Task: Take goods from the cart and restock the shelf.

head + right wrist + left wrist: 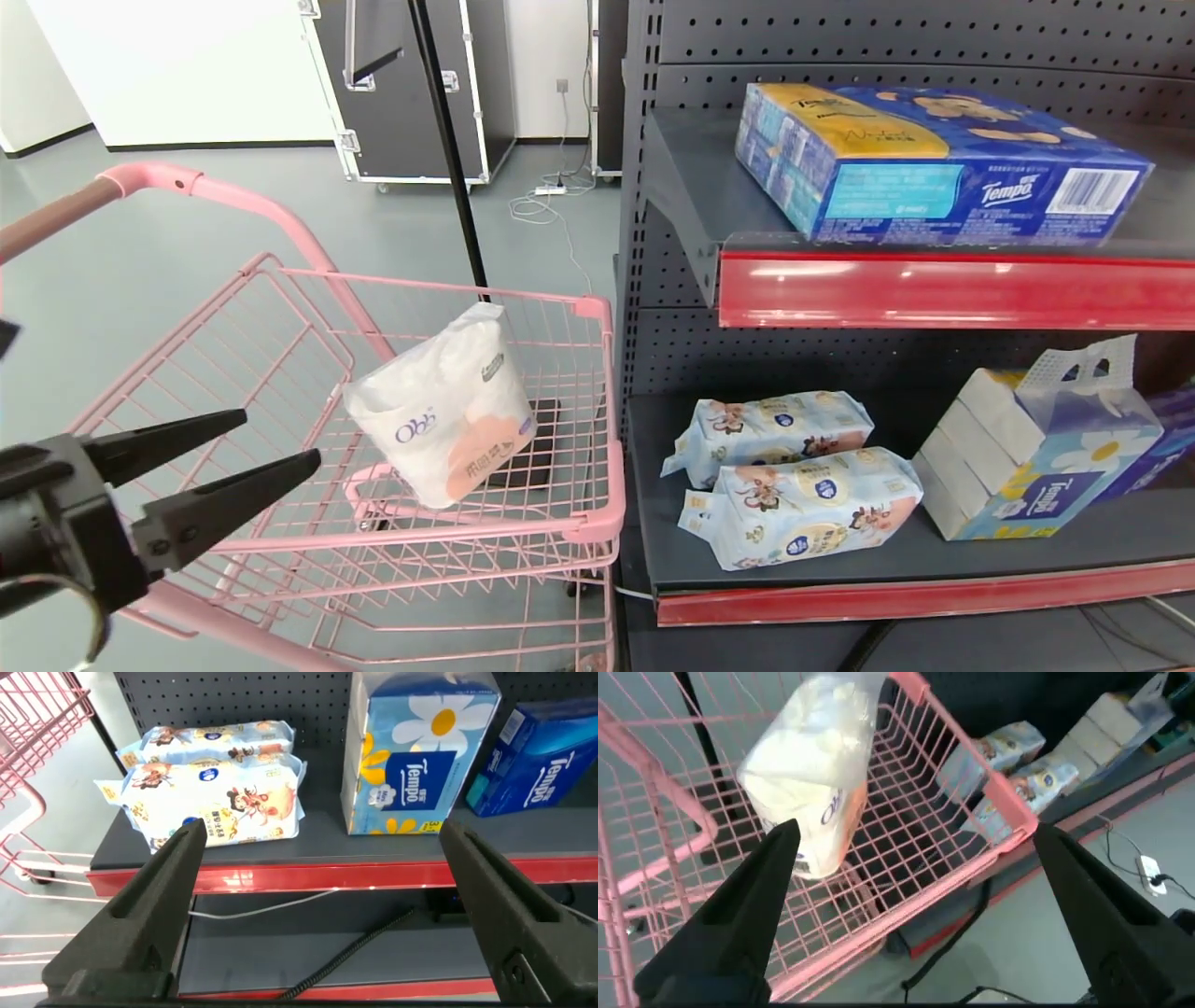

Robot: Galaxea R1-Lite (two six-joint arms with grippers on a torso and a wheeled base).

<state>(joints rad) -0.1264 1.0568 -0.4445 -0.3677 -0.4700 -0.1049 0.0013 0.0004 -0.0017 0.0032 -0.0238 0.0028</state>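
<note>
Pack (443,415): leaning in the cart (560,527), untouched
Left gripper (280,437): spread wide, empty, nearby
Right gripper (322,831): spread wide, empty
Risk: soft wrap slipping, or snagging cart wire

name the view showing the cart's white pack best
Head view: the white plastic-wrapped pack stands whole in the pink wire cart. Left wrist view hides its corner behind a jaw; right wrist view faces the dark metal shelf.

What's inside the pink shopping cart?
One white soft pack leans tilted in the cart, in its wire basket. That is all I can see inside. The pack covers the bit of basket floor beneath it, so that spot stays hidden.
</note>
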